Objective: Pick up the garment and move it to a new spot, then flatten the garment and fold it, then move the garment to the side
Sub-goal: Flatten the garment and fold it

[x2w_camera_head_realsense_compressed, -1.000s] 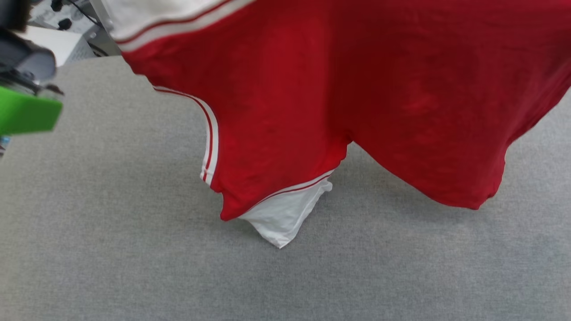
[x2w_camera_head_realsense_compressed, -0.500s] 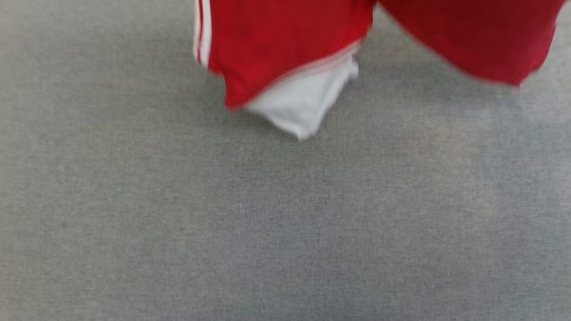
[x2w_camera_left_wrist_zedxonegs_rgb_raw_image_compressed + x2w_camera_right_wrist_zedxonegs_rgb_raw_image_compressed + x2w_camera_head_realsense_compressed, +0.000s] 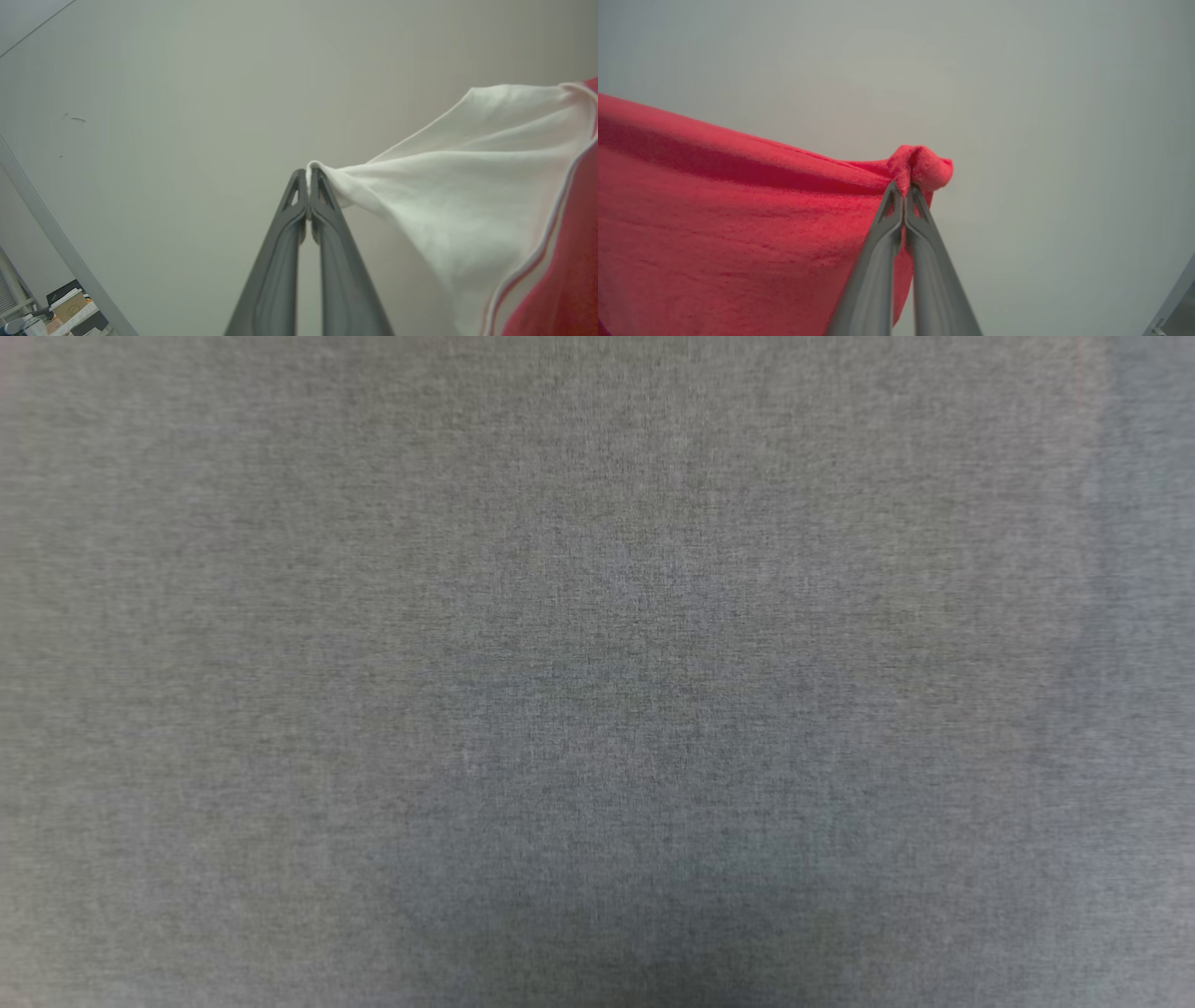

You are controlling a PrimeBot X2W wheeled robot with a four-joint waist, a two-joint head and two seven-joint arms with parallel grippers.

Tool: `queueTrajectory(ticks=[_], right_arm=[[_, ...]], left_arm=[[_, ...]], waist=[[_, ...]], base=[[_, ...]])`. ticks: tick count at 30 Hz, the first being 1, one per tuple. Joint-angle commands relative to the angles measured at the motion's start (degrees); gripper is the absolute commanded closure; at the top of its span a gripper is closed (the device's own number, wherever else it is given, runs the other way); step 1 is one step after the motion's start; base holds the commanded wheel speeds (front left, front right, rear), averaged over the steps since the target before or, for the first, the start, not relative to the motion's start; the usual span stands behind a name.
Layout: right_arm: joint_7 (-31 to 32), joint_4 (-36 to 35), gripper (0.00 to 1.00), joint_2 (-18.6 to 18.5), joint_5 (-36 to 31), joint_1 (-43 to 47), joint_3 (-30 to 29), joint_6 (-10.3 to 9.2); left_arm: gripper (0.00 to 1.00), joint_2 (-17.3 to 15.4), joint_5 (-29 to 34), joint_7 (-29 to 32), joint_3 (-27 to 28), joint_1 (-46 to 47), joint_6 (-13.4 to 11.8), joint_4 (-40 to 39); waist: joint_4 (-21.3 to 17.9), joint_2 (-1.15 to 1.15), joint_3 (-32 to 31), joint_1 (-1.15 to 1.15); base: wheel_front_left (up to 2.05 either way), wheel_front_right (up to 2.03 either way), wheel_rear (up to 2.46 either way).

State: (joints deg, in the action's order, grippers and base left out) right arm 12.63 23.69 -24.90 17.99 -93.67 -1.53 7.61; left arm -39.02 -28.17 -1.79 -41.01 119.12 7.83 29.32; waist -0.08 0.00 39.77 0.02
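Observation:
The garment hangs in the air between my two grippers. In the left wrist view my left gripper (image 3: 308, 172) is shut on the tip of the garment's white sleeve (image 3: 448, 186), which stretches off to the right into red cloth with striped trim. In the right wrist view my right gripper (image 3: 903, 186) is shut on a bunched corner of the red garment (image 3: 738, 224), whose cloth spreads out to the left. Both grippers are seen against a pale wall. The head view looks down on grey cloth tabletop (image 3: 597, 672).
A pale wall (image 3: 187, 93) stands behind both grippers. A grey post (image 3: 51, 233) slants along the left of the left wrist view, with boxes and clutter (image 3: 70, 308) at its foot.
The head view has swung down, so the hanging garment slid up and out of it, leaving grey tabletop. A green-tipped thing at the left edge has also left the picture.

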Motion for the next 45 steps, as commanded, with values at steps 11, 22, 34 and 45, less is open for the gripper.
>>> queueTrajectory(ticks=[11, 22, 34, 45], right_arm=[[-13.7, 11.3, 1.00, 5.4, 0.0, 1.8, 2.2, -0.12], [-20.6, 13.2, 1.00, 4.8, 5.8, 16.4, 10.2, -0.12], [-20.4, 11.6, 1.00, 2.9, 15.9, 41.1, 15.1, -0.12], [-16.2, 11.5, 1.00, 3.3, 24.1, 59.8, 12.3, -0.12]], left_arm=[[1.00, 5.1, -3.9, -13.0, -1.5, -6.6, -0.3, 13.4], [1.00, 11.2, -2.7, -13.2, 4.8, -33.8, -0.4, 0.4], [1.00, 13.5, -0.9, -13.2, 6.7, -65.9, -0.5, -7.3], [1.00, 10.9, -2.3, -13.2, 4.3, -86.8, -0.4, -8.9]], waist=[[0.7, 0.00, 3.8, -0.02], [3.5, 0.00, -2.8, -0.02], [4.8, 0.00, -15.8, -0.02], [5.6, 0.00, -26.0, -0.02]], base=[[0.00, 0.00, 0.00], [0.00, 0.00, 0.00], [0.00, 0.00, 0.00], [0.00, 0.00, 0.00]])
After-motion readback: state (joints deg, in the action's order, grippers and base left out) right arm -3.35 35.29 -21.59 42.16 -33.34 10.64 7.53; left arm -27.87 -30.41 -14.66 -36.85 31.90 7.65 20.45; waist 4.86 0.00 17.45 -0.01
